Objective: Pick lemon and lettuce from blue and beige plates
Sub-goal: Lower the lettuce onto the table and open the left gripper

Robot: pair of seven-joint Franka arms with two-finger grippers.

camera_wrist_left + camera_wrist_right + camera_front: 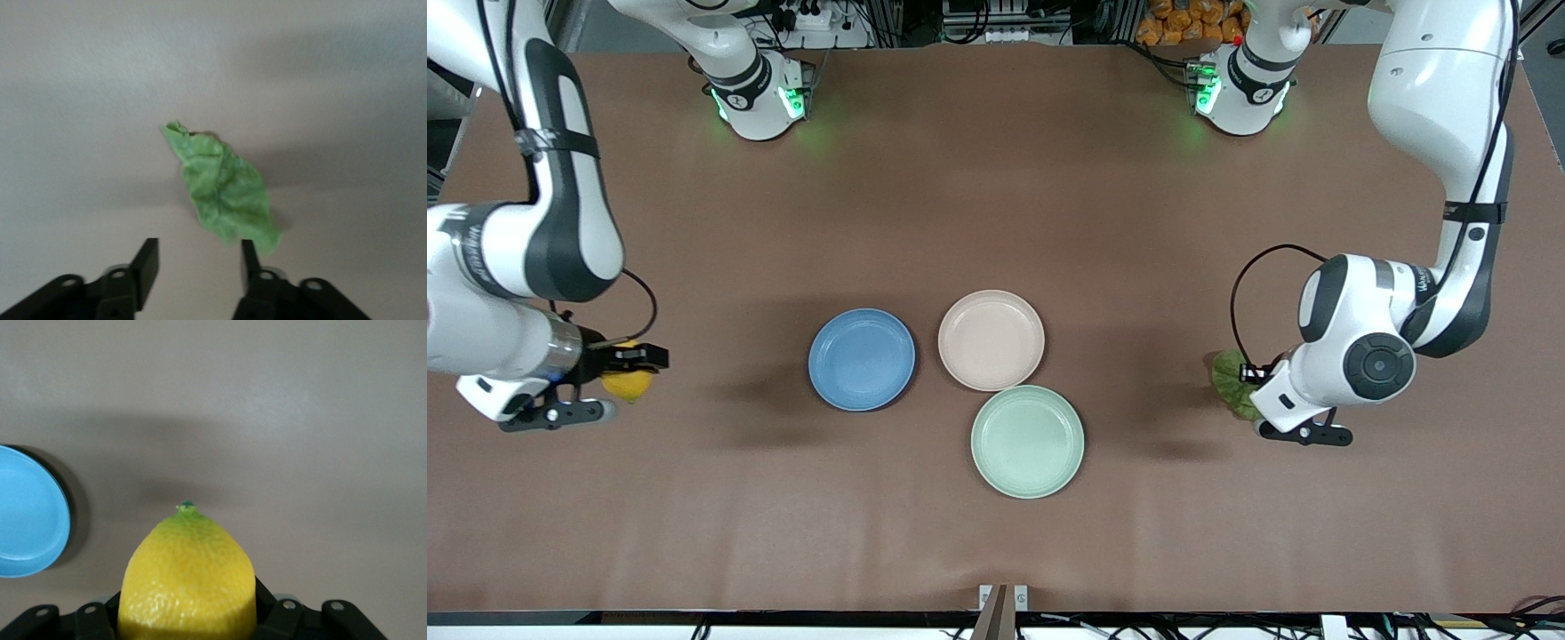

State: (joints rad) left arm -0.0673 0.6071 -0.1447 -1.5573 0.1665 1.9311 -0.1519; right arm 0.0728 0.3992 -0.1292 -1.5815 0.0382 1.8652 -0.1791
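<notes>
Right tool, over the bench toward the right arm's end from the blue plate, grips the lemon; lower it gently before letting go. Blue plate and beige plate sit empty, the beige one touching the mint plate. Toward the left arm's end, the left tool stands parted above the lettuce, which looks released on the bench; lift straight up.

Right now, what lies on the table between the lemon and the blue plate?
Nothing: in the front view only bare table separates the lemon, held in the right hand, from the blue plate.
</notes>
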